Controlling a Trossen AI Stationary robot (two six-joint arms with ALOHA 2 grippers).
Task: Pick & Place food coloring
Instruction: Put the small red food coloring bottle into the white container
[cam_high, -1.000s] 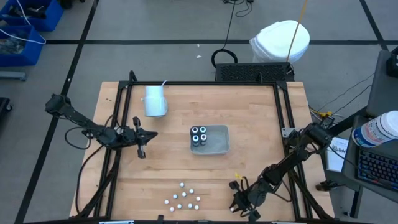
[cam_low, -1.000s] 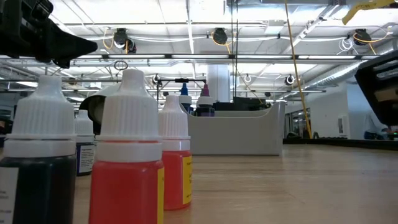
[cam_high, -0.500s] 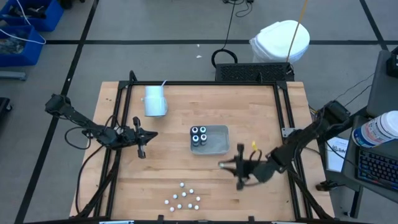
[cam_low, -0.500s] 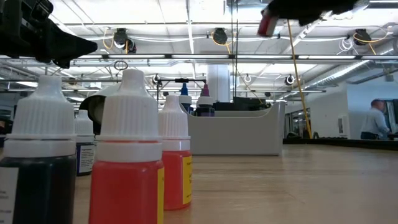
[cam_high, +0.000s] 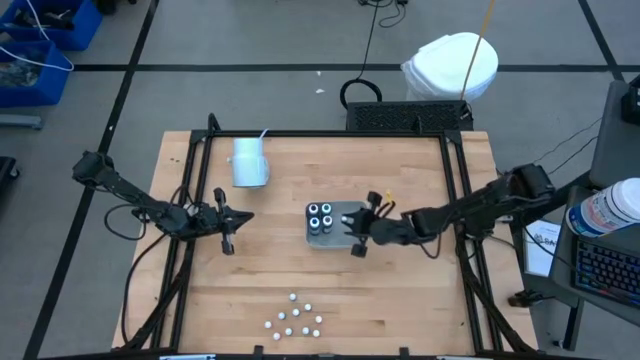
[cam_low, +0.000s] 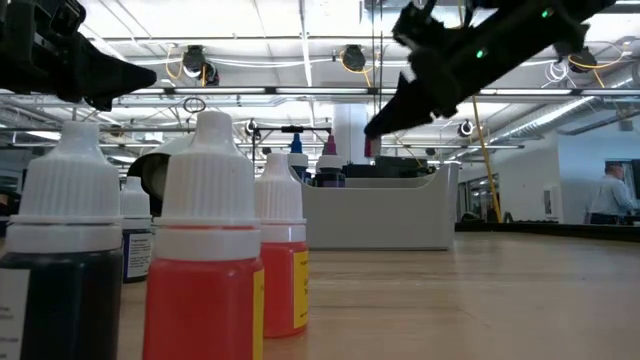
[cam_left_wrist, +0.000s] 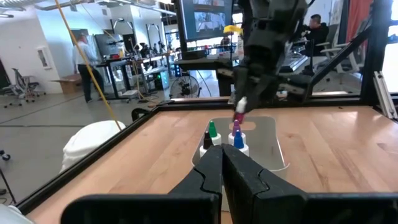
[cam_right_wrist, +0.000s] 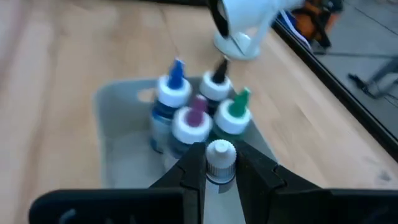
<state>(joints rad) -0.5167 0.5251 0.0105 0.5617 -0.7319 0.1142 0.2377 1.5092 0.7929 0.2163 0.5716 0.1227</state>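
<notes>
Right gripper (cam_high: 358, 228) over the grey tray (cam_high: 355, 238), fingers pinched on a small white-capped bottle (cam_right_wrist: 220, 160) held above the tray's open part, just beside four taller bottles (cam_high: 320, 215) standing clustered at the tray's left end. In the right wrist view, those four with white collars and coloured tips: blue (cam_right_wrist: 172, 88), black (cam_right_wrist: 216, 83), purple (cam_right_wrist: 192, 119), green (cam_right_wrist: 234, 112). In the left wrist view, same held bottle hanging pink-bodied (cam_left_wrist: 239, 116) under the right gripper (cam_left_wrist: 244, 107), above the cluster (cam_left_wrist: 222, 135) and clear of the tray (cam_left_wrist: 270, 140). In the low view, right gripper (cam_low: 395, 115) high over the tray wall (cam_low: 380, 215), a reddish bit showing below it.

Left gripper (cam_high: 228, 222) hovering over bare wood left of the tray, well apart from it, fingers (cam_left_wrist: 244, 177) pressed together with nothing between them.

Group of small white-capped bottles (cam_high: 295, 318) standing on the table near its front edge, well apart from the tray; close up in the low view, one red-bodied (cam_low: 206, 250), one dark-bodied (cam_low: 62, 250). White lamp-like thing standing near the table's back left corner
</notes>
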